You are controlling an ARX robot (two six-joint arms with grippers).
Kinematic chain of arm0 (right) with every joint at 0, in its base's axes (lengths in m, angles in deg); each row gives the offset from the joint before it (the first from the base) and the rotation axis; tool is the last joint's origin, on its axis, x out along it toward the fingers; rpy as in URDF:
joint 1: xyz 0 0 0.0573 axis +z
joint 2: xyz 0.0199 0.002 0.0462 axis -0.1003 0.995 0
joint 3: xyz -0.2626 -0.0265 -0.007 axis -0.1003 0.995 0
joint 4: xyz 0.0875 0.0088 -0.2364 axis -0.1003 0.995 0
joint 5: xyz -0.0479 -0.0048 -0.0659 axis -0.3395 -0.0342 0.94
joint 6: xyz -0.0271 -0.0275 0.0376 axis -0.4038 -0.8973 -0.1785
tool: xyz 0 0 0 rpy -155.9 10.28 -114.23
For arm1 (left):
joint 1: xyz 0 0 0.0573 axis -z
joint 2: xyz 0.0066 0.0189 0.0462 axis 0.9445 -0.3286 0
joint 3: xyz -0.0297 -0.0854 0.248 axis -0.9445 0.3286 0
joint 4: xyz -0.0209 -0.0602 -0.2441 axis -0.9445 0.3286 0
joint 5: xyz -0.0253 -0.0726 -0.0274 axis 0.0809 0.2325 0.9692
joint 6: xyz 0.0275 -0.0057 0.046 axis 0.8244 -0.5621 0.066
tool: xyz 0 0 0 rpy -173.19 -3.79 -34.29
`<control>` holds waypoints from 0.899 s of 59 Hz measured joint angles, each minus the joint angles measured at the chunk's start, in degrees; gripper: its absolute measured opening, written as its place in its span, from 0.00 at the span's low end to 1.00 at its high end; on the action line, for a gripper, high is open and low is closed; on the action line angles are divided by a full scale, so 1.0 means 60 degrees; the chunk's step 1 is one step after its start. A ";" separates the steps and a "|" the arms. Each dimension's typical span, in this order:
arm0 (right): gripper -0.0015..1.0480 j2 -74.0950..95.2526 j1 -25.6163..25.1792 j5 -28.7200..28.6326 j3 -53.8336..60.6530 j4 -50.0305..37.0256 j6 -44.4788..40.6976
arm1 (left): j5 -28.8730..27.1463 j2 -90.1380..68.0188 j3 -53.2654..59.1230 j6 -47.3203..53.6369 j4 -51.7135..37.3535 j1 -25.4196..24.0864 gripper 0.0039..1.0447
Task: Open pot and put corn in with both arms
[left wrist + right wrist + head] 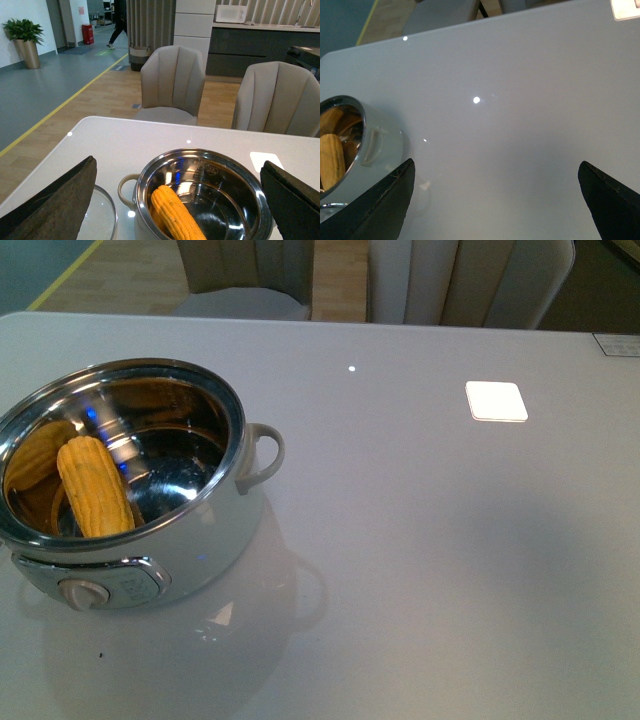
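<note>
The counter point(430, 540) is pale grey and glossy, with ceiling lights mirrored in it. Two beige upholstered chairs point(172, 82) stand behind it on a wood-plank floor point(100, 95). A yellow line point(60, 107) borders the adjoining grey floor. A potted plant point(25, 40) stands against the white wall.

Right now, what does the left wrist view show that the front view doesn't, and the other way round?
Only the left wrist view shows the glass lid lying on the table beside the pot, plus the left hand, open and empty. Only the front view shows the pot's dial panel. Both show the open pot with the corn inside.
</note>
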 joint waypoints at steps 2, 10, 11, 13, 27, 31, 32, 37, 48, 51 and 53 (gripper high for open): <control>0.91 0.0007 0.0000 0.0004 0.0004 0.0000 -0.0007 | 0.0000 0.0000 0.0000 0.0000 0.0000 0.0000 0.94; 0.73 -0.0033 -0.0055 0.1807 0.1836 -0.4725 -0.1067 | -0.0004 0.0000 0.0000 0.0000 0.0000 0.0000 0.94; 0.70 -0.0109 -0.0091 0.1909 0.2124 -0.5370 -0.1198 | -0.0004 0.0000 0.0000 -0.0004 0.0000 0.0000 0.94; 0.65 -0.0251 -0.0098 0.1971 0.2452 -0.6124 -0.1304 | -0.0004 0.0000 0.0000 0.0000 0.0000 0.0000 0.94; 0.27 -0.1424 -0.0098 0.1967 0.3552 -0.7009 -0.1650 | 0.0000 0.0000 0.0000 0.0000 0.0000 0.0000 0.94; 0.17 -0.1716 -0.0098 0.1963 0.3785 -0.6910 -0.1708 | 0.0000 0.0000 0.0000 0.0000 0.0000 0.0000 0.94; 0.11 -0.1872 -0.0098 0.1963 0.3880 -0.6849 -0.1719 | 0.0000 0.0000 0.0000 -0.0004 0.0000 0.0000 0.94; 0.02 -0.2422 -0.0098 0.1971 0.4142 -0.6619 -0.1759 | 0.0000 0.0000 0.0000 0.0000 0.0000 0.0000 0.94; 0.02 -0.3464 -0.0098 0.1971 0.4583 -0.5985 -0.1763 | 0.0000 0.0000 0.0000 -0.0004 0.0000 0.0000 0.94; 0.02 -0.3727 -0.0098 0.1967 0.4652 -0.5803 -0.1763 | 0.0000 0.0000 0.0000 -0.0004 0.0000 0.0000 0.94; 0.02 -0.3934 -0.0098 0.1967 0.4710 -0.5661 -0.1759 | 0.0000 0.0000 0.0000 0.0000 0.0000 0.0000 0.94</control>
